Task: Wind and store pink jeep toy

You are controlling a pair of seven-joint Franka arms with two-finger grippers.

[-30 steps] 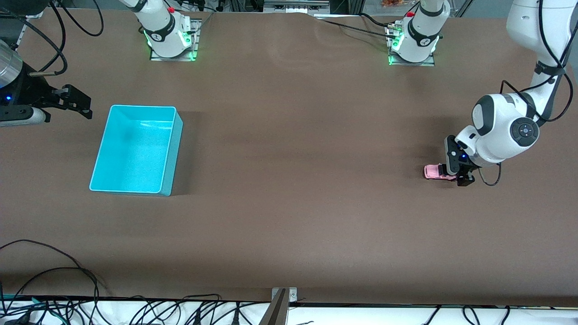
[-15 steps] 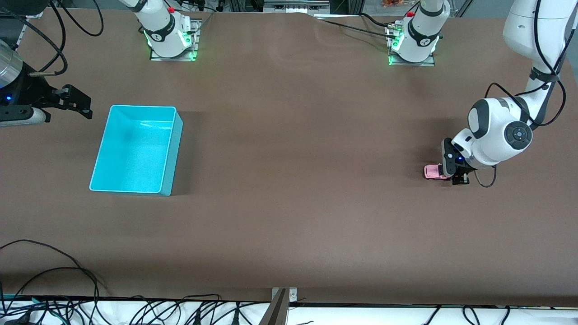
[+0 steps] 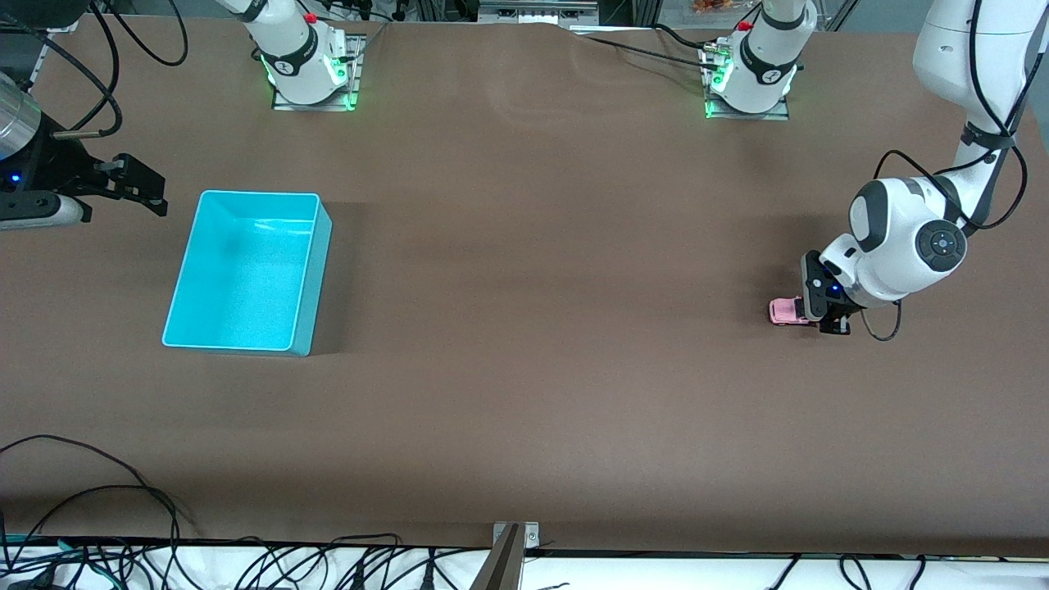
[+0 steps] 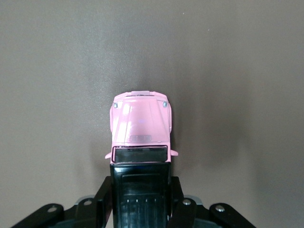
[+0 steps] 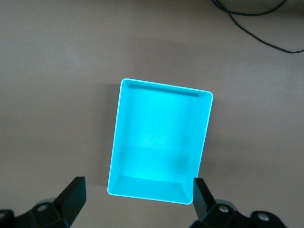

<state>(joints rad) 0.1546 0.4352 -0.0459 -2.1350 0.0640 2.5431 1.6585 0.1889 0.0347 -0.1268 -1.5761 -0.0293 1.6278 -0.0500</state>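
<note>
The pink jeep toy (image 3: 785, 311) stands on the brown table at the left arm's end, far from the cyan bin (image 3: 246, 270). My left gripper (image 3: 824, 315) is down at its rear. In the left wrist view the fingers (image 4: 105, 190) press both sides of the jeep's black roof, with the pink hood (image 4: 141, 121) sticking out ahead of the gripper (image 4: 141, 187). My right gripper (image 3: 141, 192) is open and empty. It hangs in the air beside the bin at the right arm's end, and the right wrist view shows the bin (image 5: 161, 142) below the gripper (image 5: 137, 195).
The bin is empty. The two arm bases (image 3: 310, 70) (image 3: 750, 78) stand along the table edge farthest from the front camera. Cables (image 3: 90, 492) trail over the table edge nearest that camera.
My left gripper lowered slightly onto the jeep and closed on it, then held still. The jeep and the right arm have not moved.
</note>
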